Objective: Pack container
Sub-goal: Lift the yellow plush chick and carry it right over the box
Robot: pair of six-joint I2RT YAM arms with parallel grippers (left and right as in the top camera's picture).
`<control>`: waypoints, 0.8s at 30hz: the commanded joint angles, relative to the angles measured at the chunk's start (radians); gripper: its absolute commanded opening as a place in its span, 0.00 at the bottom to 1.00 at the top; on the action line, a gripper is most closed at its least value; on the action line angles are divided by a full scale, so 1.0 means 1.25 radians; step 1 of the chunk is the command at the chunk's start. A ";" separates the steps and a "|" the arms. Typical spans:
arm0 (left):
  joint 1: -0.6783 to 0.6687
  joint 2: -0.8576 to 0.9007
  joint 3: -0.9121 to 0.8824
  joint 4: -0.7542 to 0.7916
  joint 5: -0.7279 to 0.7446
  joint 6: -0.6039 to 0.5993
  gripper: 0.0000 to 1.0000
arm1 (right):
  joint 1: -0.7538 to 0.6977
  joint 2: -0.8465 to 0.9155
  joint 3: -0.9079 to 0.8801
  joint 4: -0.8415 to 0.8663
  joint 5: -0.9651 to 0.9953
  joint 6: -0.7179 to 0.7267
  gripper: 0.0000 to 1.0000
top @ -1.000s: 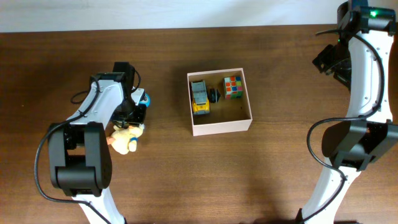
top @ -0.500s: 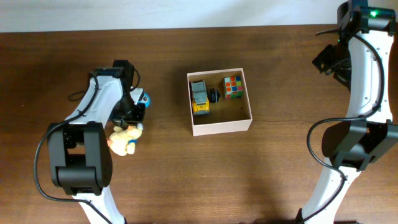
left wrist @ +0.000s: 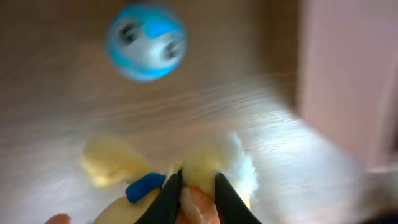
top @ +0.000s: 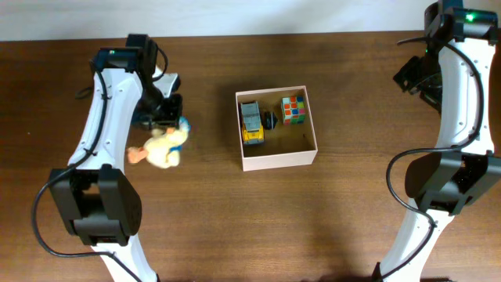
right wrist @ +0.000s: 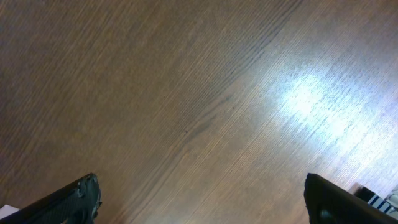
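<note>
Gripping fluffy yellow plush duck (top: 160, 147) in closed left gripper (left wrist: 195, 180) at frame left; lift clear over left wall of square white cardboard container (top: 278, 160) before releasing, with right gripper (right wrist: 202, 199) wide open.

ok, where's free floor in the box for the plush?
Free: container floor right of the yellow truck, on the robot side of the cube, up to the near wall. Crowded: the far strip, where truck, small black piece and cube sit in a row. Also bare: the table between plush and container.
</note>
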 commanded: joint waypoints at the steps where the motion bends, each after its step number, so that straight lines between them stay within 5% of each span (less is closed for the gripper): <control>1: -0.027 0.004 0.047 0.011 0.184 -0.007 0.16 | -0.004 0.001 0.013 -0.001 0.002 0.006 0.99; 12: -0.152 0.004 0.056 0.130 0.410 -0.007 0.16 | -0.004 0.001 0.013 -0.001 0.002 0.006 0.99; 18: -0.232 0.004 0.056 0.179 0.396 0.034 0.16 | -0.004 0.001 0.013 -0.001 0.002 0.006 0.99; 24: -0.326 0.004 0.056 0.222 0.216 0.033 0.16 | -0.004 0.001 0.013 -0.001 0.002 0.006 0.99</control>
